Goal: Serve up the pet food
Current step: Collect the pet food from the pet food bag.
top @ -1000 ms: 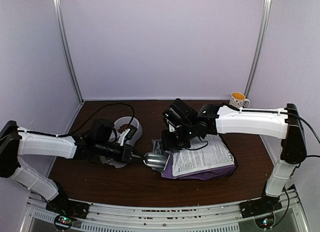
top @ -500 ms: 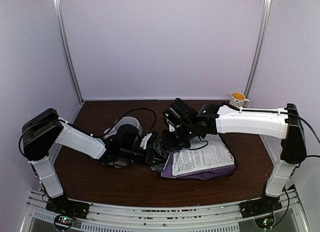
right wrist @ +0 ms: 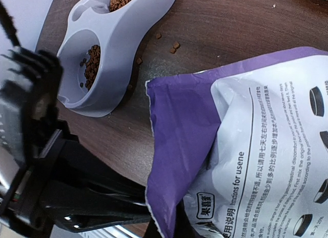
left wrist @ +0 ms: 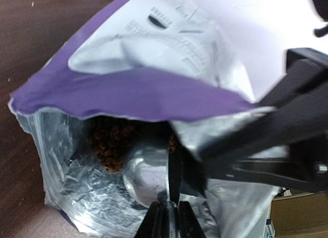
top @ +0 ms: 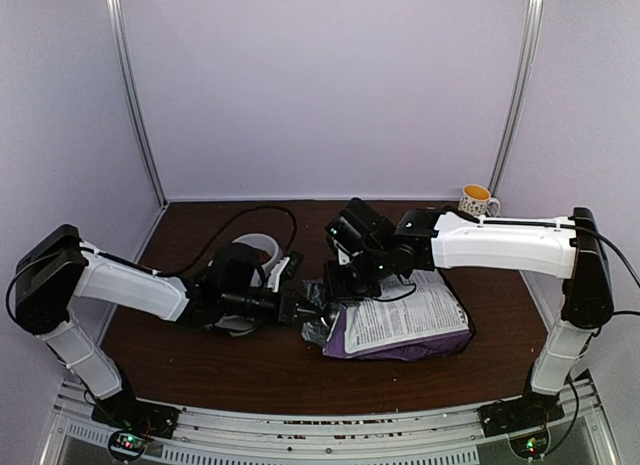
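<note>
The purple printed bag point(top: 410, 320) lies on the table with its mouth facing left. My right gripper point(top: 345, 275) is shut on the bag's upper edge point(right wrist: 174, 146) and holds the mouth open. My left gripper point(top: 300, 307) is shut on the handle of a metal scoop point(left wrist: 146, 171). The scoop's bowl is inside the foil-lined bag, right beside the brown pet food point(left wrist: 110, 146). In the left wrist view my left gripper point(left wrist: 169, 222) shows at the bottom edge. More pet food point(right wrist: 92, 64) lies in both wells of a white double pet bowl point(right wrist: 118, 41).
The pet bowl point(top: 262, 247) sits left of the bag, partly hidden behind my left arm. A few loose pellets point(right wrist: 174, 46) lie on the table between bowl and bag. A yellow-and-white mug point(top: 477, 199) stands at the back right corner.
My left arm has raised its elbow and pushed the scoop rightward from outside the bag into its mouth. The right arm and the bag have stayed still.
</note>
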